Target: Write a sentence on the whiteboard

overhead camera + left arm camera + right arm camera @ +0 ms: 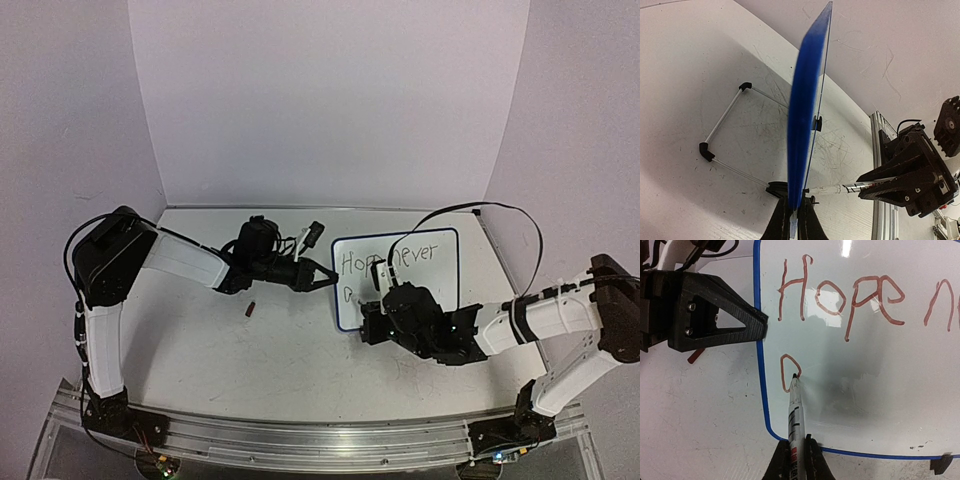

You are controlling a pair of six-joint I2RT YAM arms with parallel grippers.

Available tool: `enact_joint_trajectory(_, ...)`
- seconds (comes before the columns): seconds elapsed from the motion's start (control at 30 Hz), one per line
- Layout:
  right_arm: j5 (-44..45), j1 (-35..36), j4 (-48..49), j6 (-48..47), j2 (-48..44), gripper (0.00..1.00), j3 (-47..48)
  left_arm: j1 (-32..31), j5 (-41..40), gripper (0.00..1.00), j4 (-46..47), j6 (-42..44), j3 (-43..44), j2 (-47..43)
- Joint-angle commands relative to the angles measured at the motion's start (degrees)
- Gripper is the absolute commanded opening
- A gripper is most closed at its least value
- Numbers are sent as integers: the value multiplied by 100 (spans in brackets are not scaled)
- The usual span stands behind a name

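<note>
The whiteboard (440, 275) stands upright at mid-table, white with a blue frame. My left gripper (320, 277) is shut on its left edge; in the left wrist view (796, 206) the board (807, 95) shows edge-on between the jaws. My right gripper (798, 447) is shut on a marker (795, 412) whose tip touches the board (870, 350) at a small closed loop (789, 372) on the second line. The sentence (840, 300) reads "Hope n" here and "Hope never" from above (400, 256). The strokes look red-brown.
The board's white wire stand (725, 132) rests on the scuffed tabletop behind it. A small dark red cap (250, 309) lies on the table left of the board. The aluminium rail (320, 440) runs along the near edge.
</note>
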Motion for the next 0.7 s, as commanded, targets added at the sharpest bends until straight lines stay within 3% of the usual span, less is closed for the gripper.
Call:
enact_joint_trajectory(0.0, 443, -55, 34, -68, -21, 0, 211, 38, 58, 0, -83, -19, 41, -204)
enact_joint_trajectory(0.67, 64, -38, -98, 227, -71, 0, -138, 34, 40, 0, -81, 3, 45, -211)
